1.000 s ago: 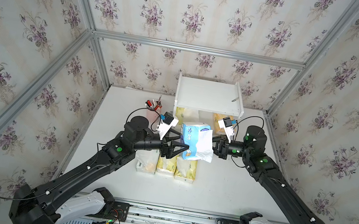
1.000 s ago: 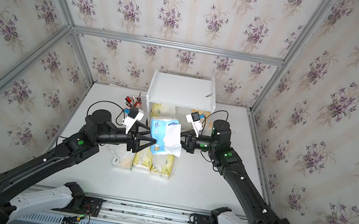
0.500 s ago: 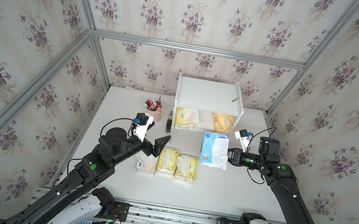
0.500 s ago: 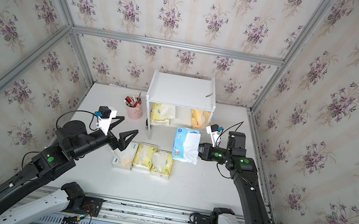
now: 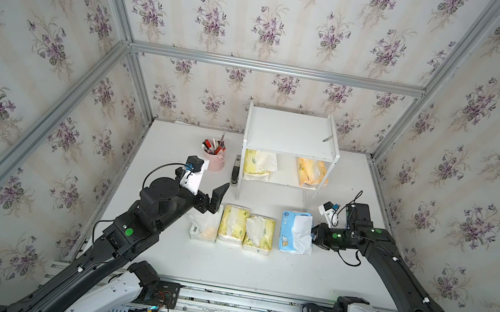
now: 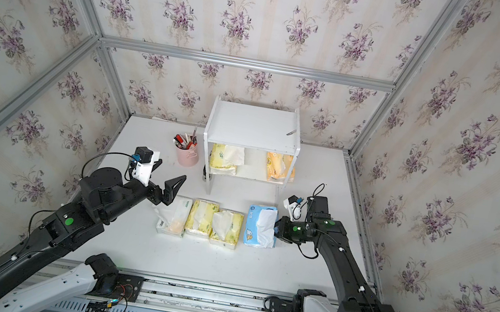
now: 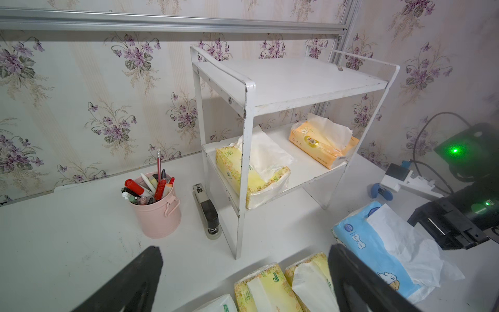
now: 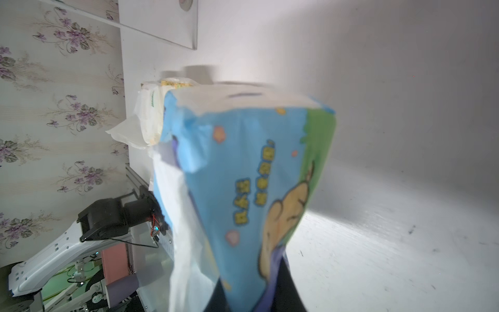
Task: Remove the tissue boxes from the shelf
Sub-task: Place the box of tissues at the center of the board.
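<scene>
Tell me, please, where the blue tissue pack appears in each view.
Top views: blue tissue pack, right of the packs lined up on the table.
Left wrist: lower right of the picture.
Right wrist: fills the centre, close up and blurred.
Shared landmark: the neighbouring yellow pack.

The blue tissue pack (image 5: 287, 229), right of centre in both top views, is wrapped in thin glossy plastic film, with soft matt white paper drawn from its slot. The same shiny, crinkled film is seen on the yellow packs (image 5: 232, 223) and the orange pack (image 7: 318, 143). The shelf (image 7: 297, 81) is made of smooth white-painted metal, chipped along its front edges. The table (image 5: 222, 263) is finished in matt white, lightly scuffed. The pen cup (image 7: 158, 216) is coated in smooth matt pink. The frame rails (image 5: 274, 69) are of brushed aluminium. The fingers (image 7: 140, 281) of the left gripper (image 7: 244, 252) are moulded in matt black plastic.
</scene>
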